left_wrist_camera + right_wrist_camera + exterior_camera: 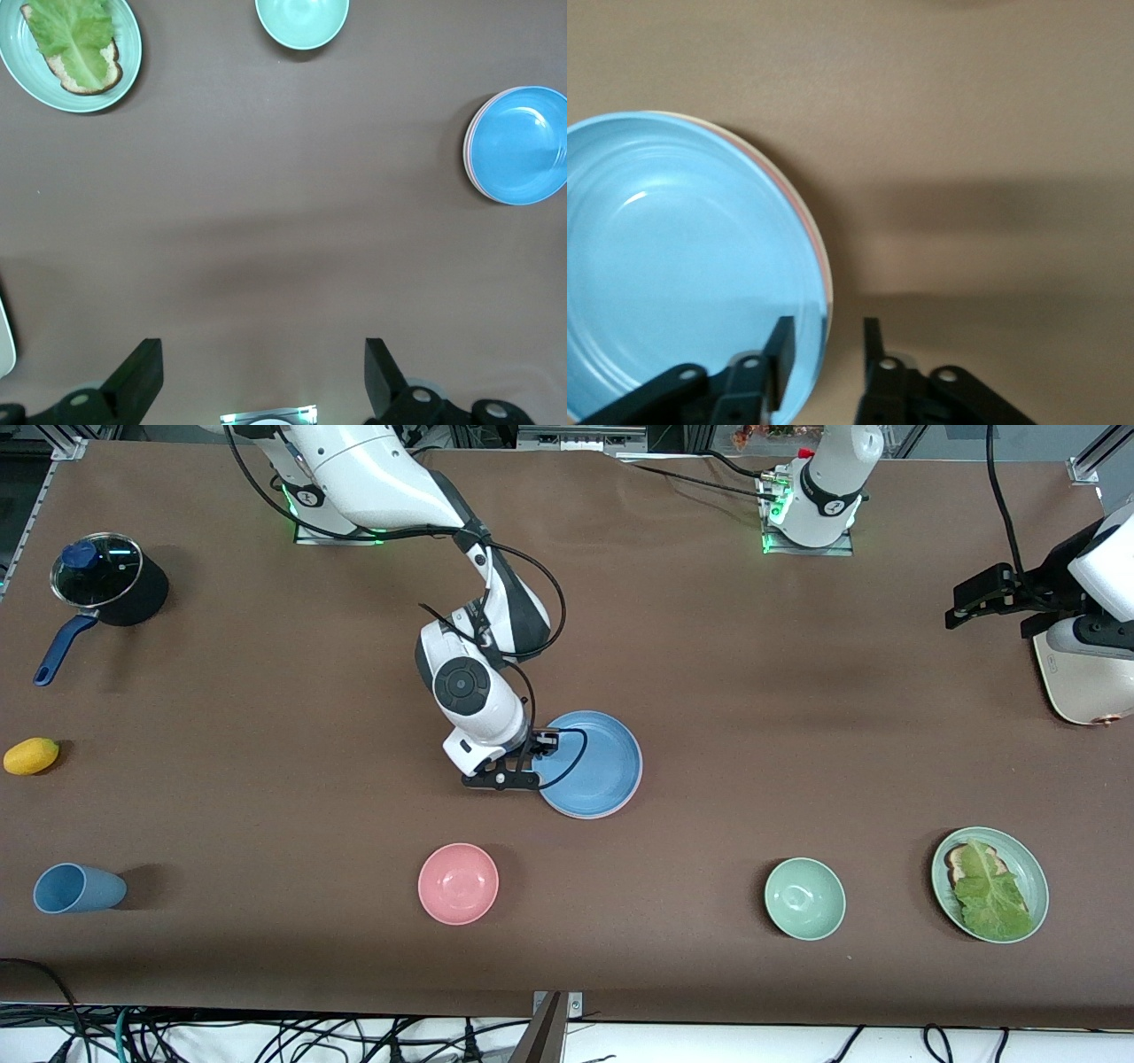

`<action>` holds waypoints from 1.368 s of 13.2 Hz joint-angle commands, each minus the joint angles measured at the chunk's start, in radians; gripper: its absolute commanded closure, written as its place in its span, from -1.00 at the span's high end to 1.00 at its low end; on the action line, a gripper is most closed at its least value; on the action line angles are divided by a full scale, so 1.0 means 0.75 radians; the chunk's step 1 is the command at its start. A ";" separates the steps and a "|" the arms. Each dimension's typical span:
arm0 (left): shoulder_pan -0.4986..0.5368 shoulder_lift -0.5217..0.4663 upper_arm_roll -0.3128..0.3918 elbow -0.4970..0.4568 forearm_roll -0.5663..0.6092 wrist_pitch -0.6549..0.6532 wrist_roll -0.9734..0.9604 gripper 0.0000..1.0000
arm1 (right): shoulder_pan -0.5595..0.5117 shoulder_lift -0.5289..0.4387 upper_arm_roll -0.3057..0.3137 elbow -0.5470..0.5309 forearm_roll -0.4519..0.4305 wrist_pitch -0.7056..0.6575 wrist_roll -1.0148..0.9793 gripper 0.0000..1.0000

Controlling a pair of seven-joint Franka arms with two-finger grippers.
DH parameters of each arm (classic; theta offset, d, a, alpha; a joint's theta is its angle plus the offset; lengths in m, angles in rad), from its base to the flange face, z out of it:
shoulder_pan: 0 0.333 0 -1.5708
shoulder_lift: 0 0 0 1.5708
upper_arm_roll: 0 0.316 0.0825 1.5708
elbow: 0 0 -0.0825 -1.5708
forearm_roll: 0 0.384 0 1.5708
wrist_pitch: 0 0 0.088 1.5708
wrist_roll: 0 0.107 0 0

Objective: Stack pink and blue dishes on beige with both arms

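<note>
The blue plate [592, 763] lies on top of a stack in the middle of the table. Under it show only thin rims of the pink plate [810, 226] and, lowest, the beige plate [825, 266]. My right gripper [542, 757] is low at the stack's edge toward the right arm's end. It is open, with one finger [780, 347] over the blue plate and the other outside the rim. My left gripper [261, 372] is open and empty, high over bare table near the left arm's end [966, 607]; that arm waits.
Nearer the front camera stand a pink bowl [458, 883], a pale green bowl [804, 898], a green plate with lettuce [1028, 864] and a blue cup [78, 888]. A yellow fruit [31, 755] and a lidded pot [108, 589] are at the right arm's end; a white appliance [1085, 677] is below the left arm.
</note>
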 commanded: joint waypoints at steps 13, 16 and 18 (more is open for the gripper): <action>-0.002 -0.005 0.008 0.022 0.037 -0.025 0.066 1.00 | 0.002 -0.488 -0.741 0.038 -0.041 -0.862 -0.489 1.00; -0.002 -0.005 0.008 0.022 0.037 -0.025 0.066 1.00 | -0.015 -0.554 -0.878 0.040 -0.041 -0.959 -0.669 1.00; -0.002 -0.005 0.008 0.022 0.039 -0.025 0.066 1.00 | -0.070 -0.625 -0.870 0.058 -0.086 -1.038 -0.715 1.00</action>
